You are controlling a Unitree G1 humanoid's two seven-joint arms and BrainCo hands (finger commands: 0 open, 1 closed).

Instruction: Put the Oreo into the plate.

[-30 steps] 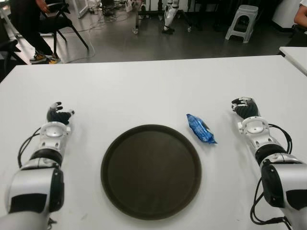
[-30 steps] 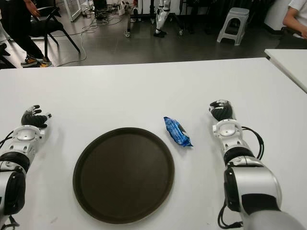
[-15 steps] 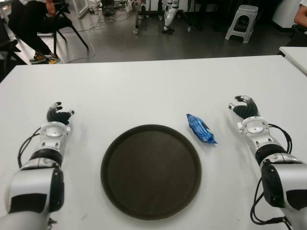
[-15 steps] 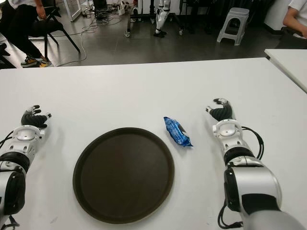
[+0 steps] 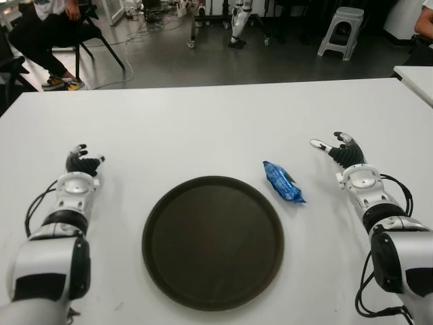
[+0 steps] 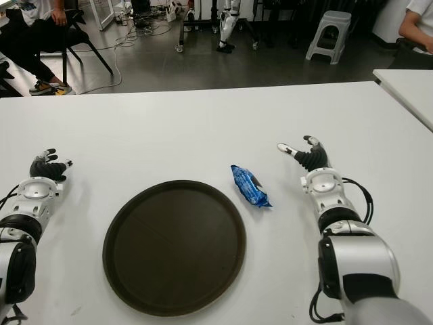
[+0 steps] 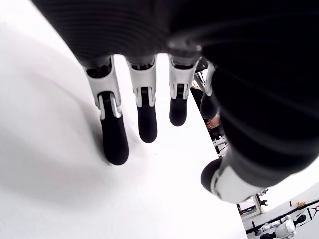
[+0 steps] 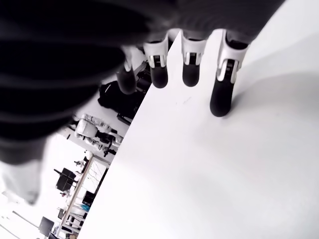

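a small blue foil oreo packet (image 5: 283, 181) lies flat on the white table (image 5: 203, 128), just off the far-right edge of the round dark-brown plate (image 5: 212, 240) — close to the rim, though whether it touches cannot be told. its long axis runs diagonally: one end points far and left, the other near and right, toward the robot's right arm. the plate itself sits near the middle of the table, nearer the robot than the packet.

the right hand (image 5: 342, 150) shows to the right of the packet, a clear gap between them, its fingers (image 8: 221, 98) stretched out and its thumb spread toward the packet; it holds nothing, and in the right wrist view the fingertips reach down to the white surface. the left hand (image 5: 81, 161) shows well to the left of the plate, fingers (image 7: 113, 138) loosely extended and holding nothing.

beyond the far edge of the table — a grey floor, a seated person (image 5: 47, 34) at far left, and a pale plastic stool (image 5: 341, 28) at far right.
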